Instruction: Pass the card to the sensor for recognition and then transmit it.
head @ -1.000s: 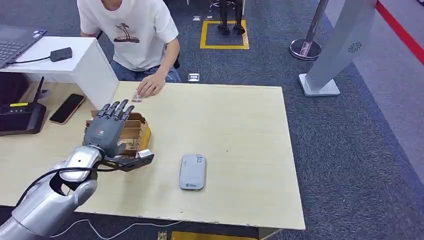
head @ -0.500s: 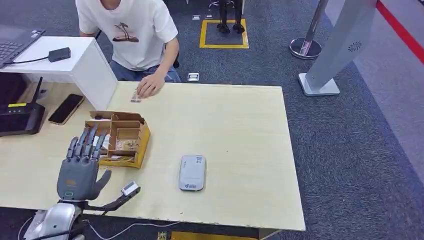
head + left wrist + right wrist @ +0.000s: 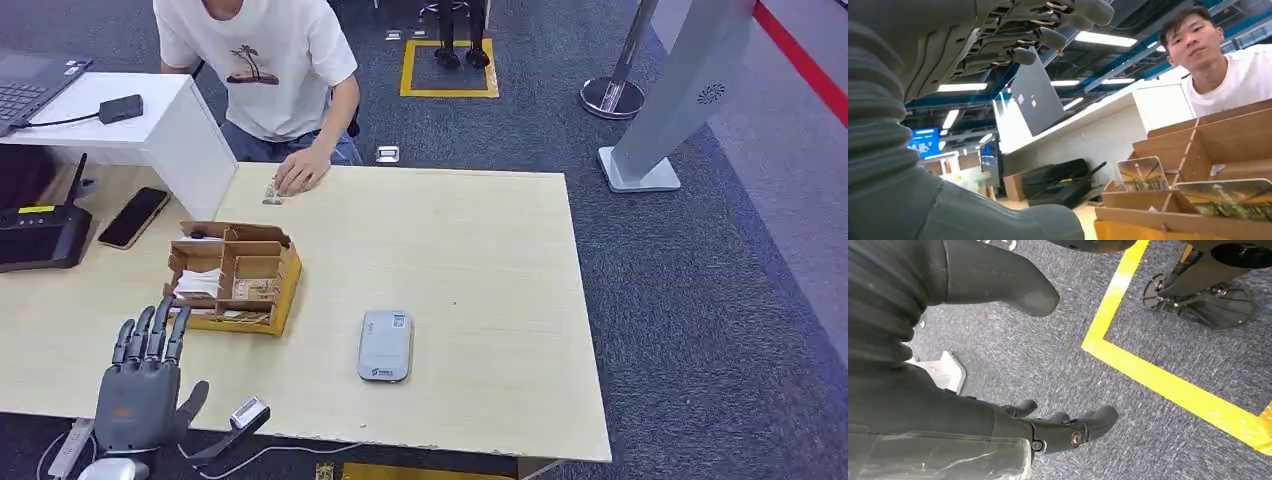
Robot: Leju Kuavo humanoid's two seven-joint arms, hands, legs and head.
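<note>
Two robot hands show here. The left robot hand point(image 3: 140, 392) hovers at the near edge of the tabletop point(image 3: 480, 270), palm down, its fingers point(image 3: 152, 330) straight and spread apart with the thumb out to the side, holding nothing. Just ahead of its fingertips stands a cardboard organizer box point(image 3: 236, 276), split into compartments. In the left wrist view the box's near compartments carry upright cards point(image 3: 1143, 173) with printed pictures, close in front of the open hand and not touching it. Off to the right of the left robot hand, well apart from it, a grey card sensor point(image 3: 385, 344) lies flat on the tabletop.

Far beyond the box, at the opposite tabletop edge, a person in a white shirt point(image 3: 255, 60) rests a hand point(image 3: 300, 172) on the wood, with a small card point(image 3: 272, 192) lying just beside that hand. Left of the box, a black phone point(image 3: 134, 217) and a black router point(image 3: 40, 235) sit on the tabletop.

The right robot hand point(image 3: 998, 365) hangs down over blue-grey carpet point(image 3: 1058, 355) crossed by a yellow floor line point(image 3: 1168, 380); its thumb stands away from its dark fingers point(image 3: 1073, 427) and nothing lies between them.
</note>
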